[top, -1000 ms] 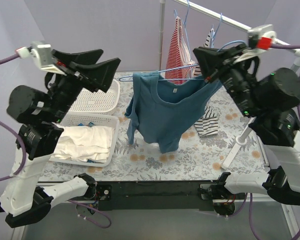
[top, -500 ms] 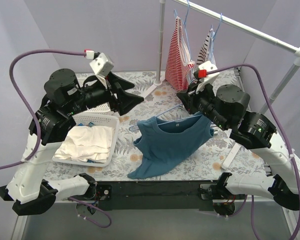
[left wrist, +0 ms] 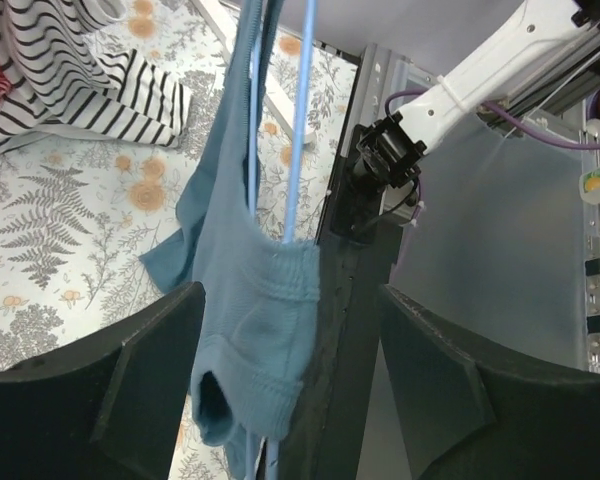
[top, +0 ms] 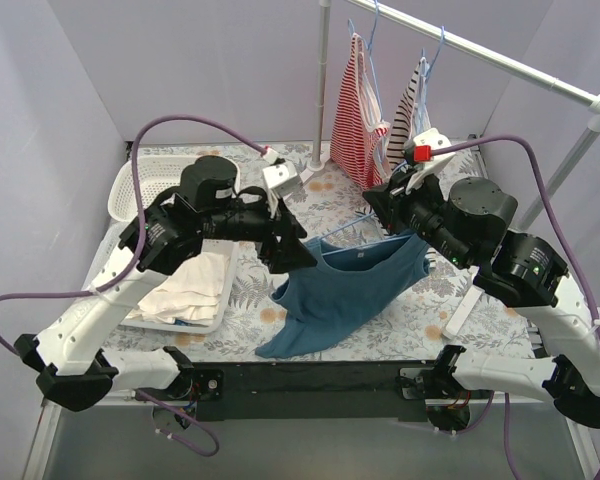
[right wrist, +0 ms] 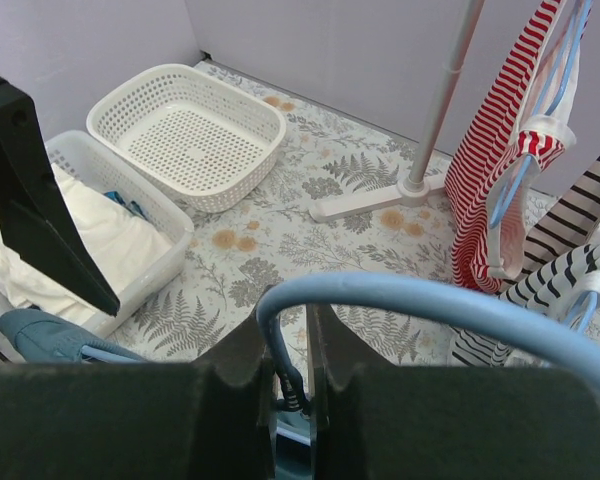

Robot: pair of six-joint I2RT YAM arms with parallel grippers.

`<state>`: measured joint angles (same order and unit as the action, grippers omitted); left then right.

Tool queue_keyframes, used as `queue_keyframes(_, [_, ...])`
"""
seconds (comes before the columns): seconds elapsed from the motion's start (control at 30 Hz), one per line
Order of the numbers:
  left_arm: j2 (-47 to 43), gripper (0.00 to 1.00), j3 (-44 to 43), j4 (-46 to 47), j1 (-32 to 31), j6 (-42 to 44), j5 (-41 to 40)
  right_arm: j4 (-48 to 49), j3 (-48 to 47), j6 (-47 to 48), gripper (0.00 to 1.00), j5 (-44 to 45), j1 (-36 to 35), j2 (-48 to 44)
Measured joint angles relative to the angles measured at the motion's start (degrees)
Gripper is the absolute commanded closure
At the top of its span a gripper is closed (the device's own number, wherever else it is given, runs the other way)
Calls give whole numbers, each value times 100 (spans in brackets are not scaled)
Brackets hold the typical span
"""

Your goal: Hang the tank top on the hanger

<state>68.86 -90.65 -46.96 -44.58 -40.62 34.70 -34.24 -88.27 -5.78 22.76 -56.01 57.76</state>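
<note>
The teal tank top (top: pixel 335 290) hangs on the light-blue wire hanger (top: pixel 342 226), with its lower half lying on the floral table. My right gripper (top: pixel 380 212) is shut on the hanger's hook (right wrist: pixel 430 298), which curves out from between the closed fingers (right wrist: pixel 242 375). My left gripper (top: pixel 298 256) is open at the top's left shoulder. In the left wrist view that shoulder (left wrist: pixel 260 320) and the hanger wires (left wrist: pixel 305 120) sit between my spread fingers (left wrist: pixel 110 380), nearer the left one.
A basket (top: pixel 215 310) of white clothes and an empty white basket (top: pixel 130 180) stand at the left. The clothes rack rail (top: pixel 500 60) holds a red-striped top (top: pixel 352 110) and a black-striped top (top: pixel 408 100). A rack foot (top: pixel 460 305) lies at the right.
Both arms have come down. The hanger and tank top dropped from mid-air until the hem rests on the table. My left gripper swung right to the top's left shoulder.
</note>
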Motion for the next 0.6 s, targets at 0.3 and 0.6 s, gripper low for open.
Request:
queue_keyframes(0.3, [313,98,249,79,-1097,-42,-1316,-114,0,-11,99,48,-2,2])
queue_keyframes(0.6, [98,100,850,835,-1631,-72,-2350,-179,208,-55,89,186,0,-136])
